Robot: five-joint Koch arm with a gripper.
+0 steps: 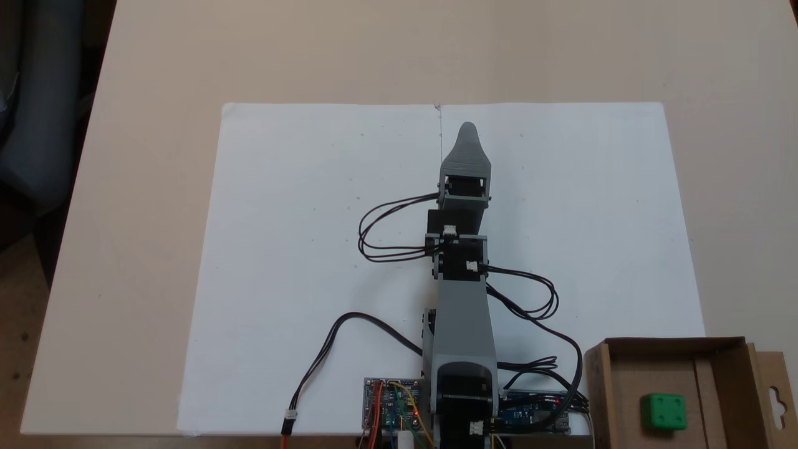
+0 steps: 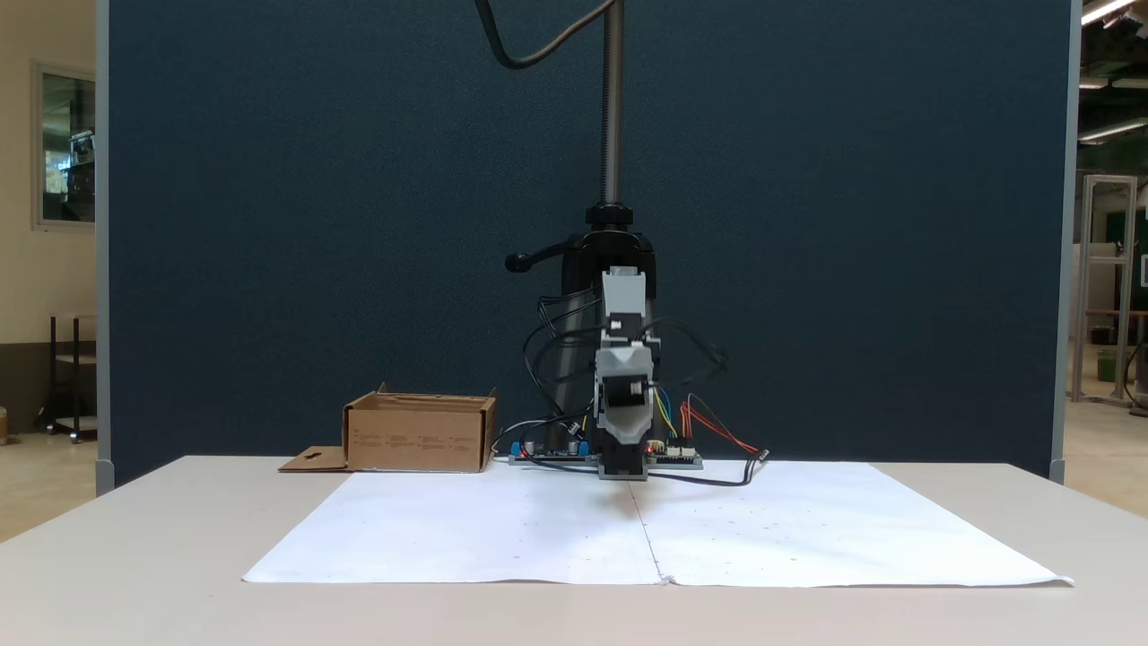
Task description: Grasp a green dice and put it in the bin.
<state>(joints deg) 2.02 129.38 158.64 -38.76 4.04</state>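
Note:
The green dice [image 1: 664,411] lies on the floor of the bin [image 1: 623,386], a shallow brown cardboard box at the lower right beside the arm's base. From the front, the bin [image 2: 420,440] stands at the left on the table and its wall hides the dice. My gripper [image 1: 467,132] is stretched out over the white paper, far from the bin, with nothing seen in it. Its jaws lie one over the other, so only one grey tip shows. Seen head-on, the gripper [image 2: 624,370] points toward the camera.
A large white paper sheet [image 1: 299,249] covers the middle of the beige table [image 1: 156,93]. Circuit boards [image 1: 393,405] and looping black cables [image 1: 386,231] sit around the arm's base. A pole on a stand [image 2: 613,135] rises behind the arm, before a dark partition.

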